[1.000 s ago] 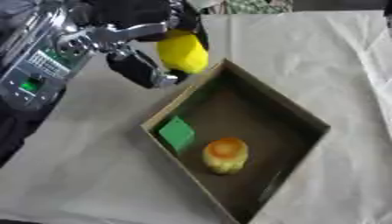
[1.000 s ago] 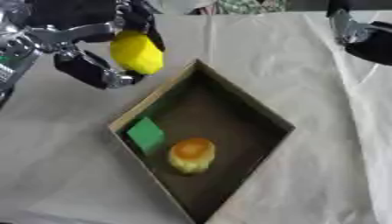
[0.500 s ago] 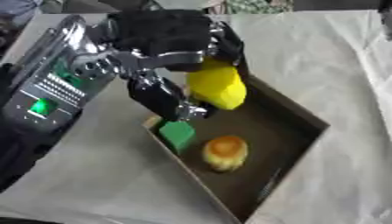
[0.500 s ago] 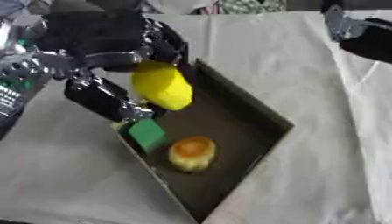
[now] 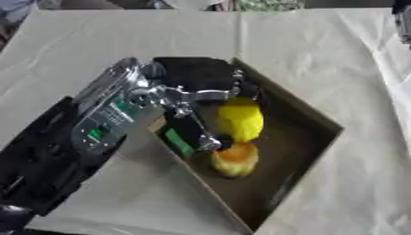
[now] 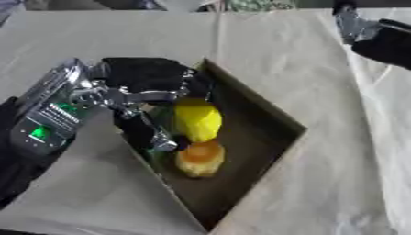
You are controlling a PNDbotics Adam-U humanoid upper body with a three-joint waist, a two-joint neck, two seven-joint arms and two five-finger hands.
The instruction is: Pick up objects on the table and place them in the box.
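Observation:
A brown open box point(image 5: 319, 123) lies askew on the cloth-covered table. My left hand point(image 5: 197, 81) reaches down into it, fingers and thumb curled round a yellow lemon-shaped object point(image 5: 240, 120), which hangs low inside. Right below the lemon sits a yellow and orange object point(image 5: 235, 159) on the box floor. A green block point(image 5: 178, 141) shows partly behind my thumb at the box's left wall. My right hand point(image 6: 377, 36) is at the upper right edge, away from the box; I cannot make out how it is posed.
A wrinkled beige cloth point(image 5: 337, 55) covers the table around the box. The box floor toward the right corner point(image 5: 293, 142) is bare. My left hand point(image 5: 104, 121) crosses the box's left rim.
My left hand has carried the lemon from above the box's far left edge down into the box, close over the yellow and orange object. The camera view has shifted too.

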